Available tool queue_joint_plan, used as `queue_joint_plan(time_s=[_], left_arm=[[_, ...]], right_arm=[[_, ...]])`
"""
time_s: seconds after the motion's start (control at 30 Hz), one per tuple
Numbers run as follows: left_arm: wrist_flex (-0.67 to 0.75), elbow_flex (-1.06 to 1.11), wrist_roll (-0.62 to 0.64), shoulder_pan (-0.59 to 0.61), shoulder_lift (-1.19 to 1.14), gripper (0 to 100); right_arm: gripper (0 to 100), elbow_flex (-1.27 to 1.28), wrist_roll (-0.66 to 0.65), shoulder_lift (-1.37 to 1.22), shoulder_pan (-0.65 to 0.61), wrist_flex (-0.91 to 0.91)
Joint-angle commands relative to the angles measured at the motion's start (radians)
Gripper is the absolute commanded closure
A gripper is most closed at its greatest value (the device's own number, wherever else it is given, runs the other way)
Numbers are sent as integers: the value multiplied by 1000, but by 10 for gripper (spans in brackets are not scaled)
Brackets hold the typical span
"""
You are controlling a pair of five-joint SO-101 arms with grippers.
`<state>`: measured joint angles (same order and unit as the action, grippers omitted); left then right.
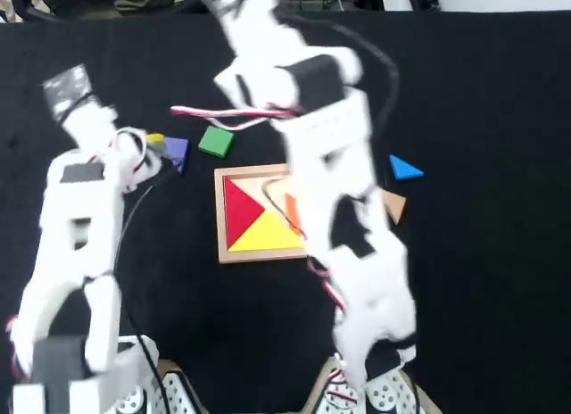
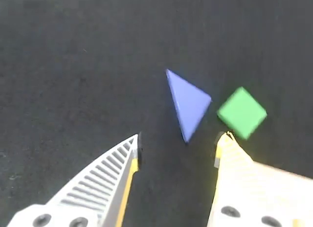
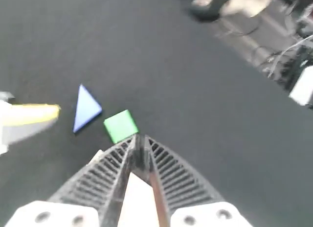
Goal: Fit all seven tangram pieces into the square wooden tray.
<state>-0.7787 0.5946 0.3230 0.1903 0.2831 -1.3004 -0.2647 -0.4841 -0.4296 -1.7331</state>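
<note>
The left gripper point(image 2: 178, 139) hangs over the black cloth point(image 2: 73, 51) with its jaws spread wide and nothing between them. Just ahead of the gap, the purple triangular piece point(image 2: 188, 102) lies flat on the cloth, apart from both fingertips. The green square piece point(image 2: 242, 113) lies just beside it, close to the tip of one finger.

The right gripper point(image 3: 139, 139) has its jaws pressed together at the tips. These tips are high above the cloth and do not touch the green square piece.

From above, both pieces lie outside the square wooden tray point(image 1: 220, 219), off its far corner on the left arm's side. The tray holds a red triangle point(image 1: 236, 209) and a yellow triangle point(image 1: 263, 234) edge to edge. An orange piece point(image 1: 292, 209) inside it is partly hidden by the white right arm point(image 1: 335, 164), which crosses the tray's right side and covers that part.

Past the arm, a tan piece point(image 1: 393, 204) lies near the tray, with a blue triangle point(image 1: 406, 169) on the cloth beyond it.
</note>
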Motion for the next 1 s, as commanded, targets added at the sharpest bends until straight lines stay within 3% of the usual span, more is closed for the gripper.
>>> queue_joint_plan(time_s=[0.0, 0.23, 0.4, 0.57, 0.73, 0.97], left_arm=[[-201, -383, -114, -42, -212, 740], [-356, -857, -212, -27, -595, 758], [-370, -1107, -316, -39, -858, 794], [-371, -1221, -316, -39, -1020, 798], [-460, -1236, -333, -44, -1051, 798], [-632, -1227, -499, -85, -1051, 798]], right_arm=[[987, 209, 21, 254, 72, -32], [987, 739, 55, 407, 232, 34], [987, 1130, 109, 455, 316, 293], [987, 1488, 118, 515, 319, 615], [987, 1573, 115, 529, 301, 710], [987, 1577, 114, 529, 279, 710]])
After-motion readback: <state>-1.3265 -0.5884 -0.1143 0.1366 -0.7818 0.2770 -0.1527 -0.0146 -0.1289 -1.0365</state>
